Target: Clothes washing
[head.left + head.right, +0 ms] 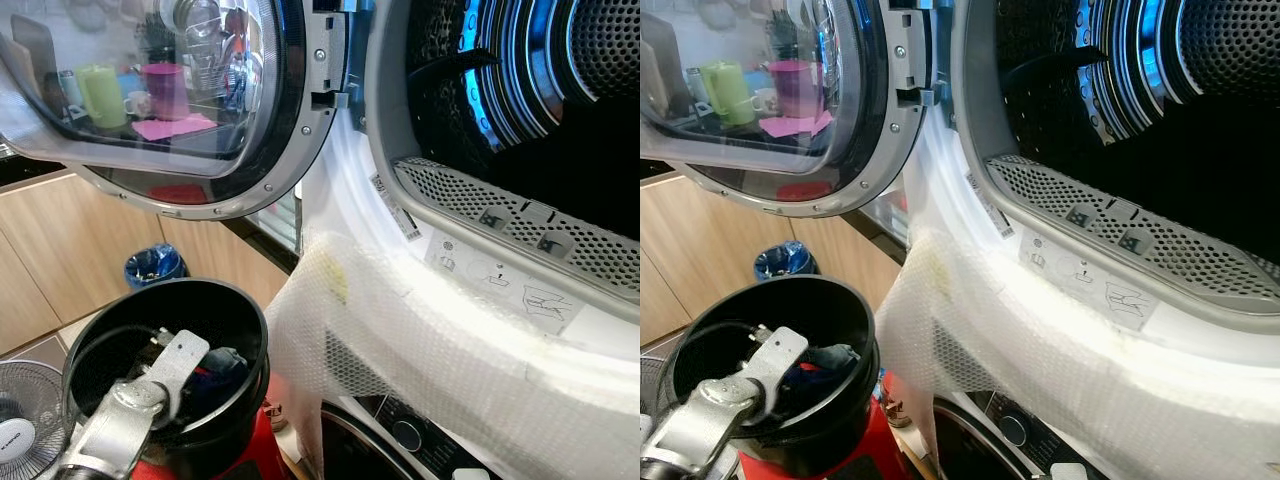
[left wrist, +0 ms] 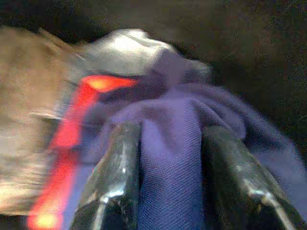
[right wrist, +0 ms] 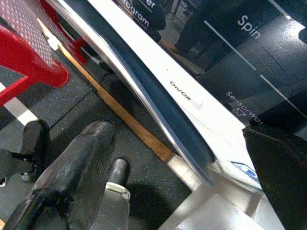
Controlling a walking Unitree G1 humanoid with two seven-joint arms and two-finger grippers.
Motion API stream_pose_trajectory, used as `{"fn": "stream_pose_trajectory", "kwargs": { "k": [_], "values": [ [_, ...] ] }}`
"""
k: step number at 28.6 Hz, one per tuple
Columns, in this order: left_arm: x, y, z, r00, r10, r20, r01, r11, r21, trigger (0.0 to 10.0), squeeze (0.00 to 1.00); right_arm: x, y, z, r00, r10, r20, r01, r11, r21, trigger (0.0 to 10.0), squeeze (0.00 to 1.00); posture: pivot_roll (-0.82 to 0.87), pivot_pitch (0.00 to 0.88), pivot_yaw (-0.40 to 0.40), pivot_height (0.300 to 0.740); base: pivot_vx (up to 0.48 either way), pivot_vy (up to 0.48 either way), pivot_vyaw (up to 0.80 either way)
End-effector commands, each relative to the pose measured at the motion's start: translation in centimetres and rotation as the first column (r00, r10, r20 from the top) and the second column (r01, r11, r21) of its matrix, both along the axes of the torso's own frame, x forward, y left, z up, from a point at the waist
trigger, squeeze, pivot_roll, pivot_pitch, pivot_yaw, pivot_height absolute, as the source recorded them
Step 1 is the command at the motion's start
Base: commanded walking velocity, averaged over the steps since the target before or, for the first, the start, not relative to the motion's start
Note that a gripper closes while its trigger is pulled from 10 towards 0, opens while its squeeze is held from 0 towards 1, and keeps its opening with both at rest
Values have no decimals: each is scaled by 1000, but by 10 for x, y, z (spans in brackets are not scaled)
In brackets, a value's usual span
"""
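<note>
A black bucket point(image 1: 244, 308) stands on a red stool point(image 1: 252, 452) at the lower left, with dark clothes point(image 1: 226, 362) inside. My silver left arm point(image 1: 140, 400) reaches down into it. In the left wrist view my left gripper point(image 2: 168, 139) is shut on a blue cloth point(image 2: 172, 163) pinched between its two black fingers, beside a red garment point(image 2: 79, 120). The open drum point(image 1: 560, 110) of the upper machine is to the right, its round glass door point(image 1: 170, 100) swung out to the left. My right gripper point(image 3: 182, 158) hangs open low by the lower washer's front panel point(image 3: 192, 96).
Bubble wrap point(image 1: 420, 340) drapes over the upper machine's front lip, covering part of the lower washer. A fan point(image 1: 25, 420) sits at the lower left. A blue bin point(image 1: 155, 265) stands by wooden cabinets point(image 1: 60, 260).
</note>
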State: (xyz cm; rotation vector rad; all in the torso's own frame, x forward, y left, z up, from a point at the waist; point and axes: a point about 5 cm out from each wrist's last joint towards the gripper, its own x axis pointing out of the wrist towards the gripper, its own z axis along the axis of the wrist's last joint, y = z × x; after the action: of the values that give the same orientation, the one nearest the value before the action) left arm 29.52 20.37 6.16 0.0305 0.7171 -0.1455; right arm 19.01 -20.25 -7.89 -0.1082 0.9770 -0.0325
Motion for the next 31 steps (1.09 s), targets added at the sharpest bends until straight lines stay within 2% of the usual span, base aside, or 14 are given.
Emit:
{"fn": "stream_pose_trajectory", "kwargs": {
  "k": [1, 5, 6, 7, 8, 12, 13, 14, 16, 19, 21, 26, 29, 31],
  "values": [
    [-3, 4, -8, 997, 66, -52, -70, 993, -94, 10000, 0, 21, -3, 12, 997, 36, 71, -34, 999, -25, 10000, 0, 293, 3, -105, 740, 0, 0, 0],
    [-5, 1, -15, 992, 76, -99, -96, 973, -210, 10000, 0, 23, -7, 15, 994, 77, 71, -74, 996, -49, 10000, 0, 289, 13, -113, 740, 0, 0, 0],
    [-6, 0, -17, 992, 71, -105, -91, 975, -201, 4157, 0, 25, -8, 16, 994, 87, 73, -83, 995, -55, 10000, 0, 287, 18, -114, 740, 0, 0, 0],
    [-6, 0, -17, 992, 70, -109, -90, 978, -190, 4157, 0, 26, -9, 16, 993, 93, 75, -89, 994, -59, 10000, 0, 287, 18, -114, 740, 0, 0, 0],
    [-7, -1, -18, 993, 47, -108, -65, 983, -169, 0, 0, 29, -10, 18, 991, 104, 79, -99, 993, -64, 10000, 0, 285, 20, -113, 740, 0, 0, 0],
    [-7, -2, -16, 995, 12, -104, -27, 989, -144, 0, 0, 33, -7, 21, 989, 124, 86, -118, 991, -64, 10000, 0, 288, 23, -113, 740, 0, 0, 0],
    [-7, 0, -16, 995, -21, -102, 12, 995, -95, 0, 0, 34, -6, 21, 988, 129, 84, -124, 990, -64, 10000, 0, 291, 23, -114, 740, 0, 0, 0],
    [-10, 1, -14, 985, -140, -99, 145, 989, 41, 0, 0, 35, -3, 21, 987, 137, 85, -133, 990, -54, 10000, 0, 294, 25, -113, 740, 0, 0, 0],
    [-12, 1, -13, 969, -220, -112, 232, 966, 115, 0, 0, 35, -1, 21, 986, 149, 81, -145, 988, -52, 10000, 0, 294, 25, -113, 740, 0, 0, 0],
    [-14, 0, -12, 956, -265, -129, 282, 949, 140, 0, 0, 35, 1, 20, 985, 154, 80, -151, 988, -46, 10000, 0, 294, 25, -113, 740, 0, 0, 0],
    [-15, 5, -11, 935, -317, -158, 348, 905, 246, 0, 0, 37, 4, 21, 984, 160, 81, -157, 987, -42, 10000, 0, 309, 19, -110, 740, 0, 0, 0],
    [-13, 6, -3, 934, -327, -142, 353, 904, 242, 0, 0, 40, 7, 22, 982, 164, 89, -161, 986, -34, 10000, 0, 316, 18, -108, 740, 0, 0, 0],
    [-13, 19, 4, 936, -317, -154, 351, 870, 345, 0, 0, 42, 9, 24, 981, 170, 98, -168, 985, -28, 10000, 0, 318, 17, -107, 740, 0, 0, 0],
    [-13, 22, 6, 937, -314, -156, 349, 868, 352, 0, 0, 43, 10, 24, 980, 169, 101, -167, 986, -27, 10000, 0, 327, 15, -107, 740, 0, 0, 0]
  ]
}}
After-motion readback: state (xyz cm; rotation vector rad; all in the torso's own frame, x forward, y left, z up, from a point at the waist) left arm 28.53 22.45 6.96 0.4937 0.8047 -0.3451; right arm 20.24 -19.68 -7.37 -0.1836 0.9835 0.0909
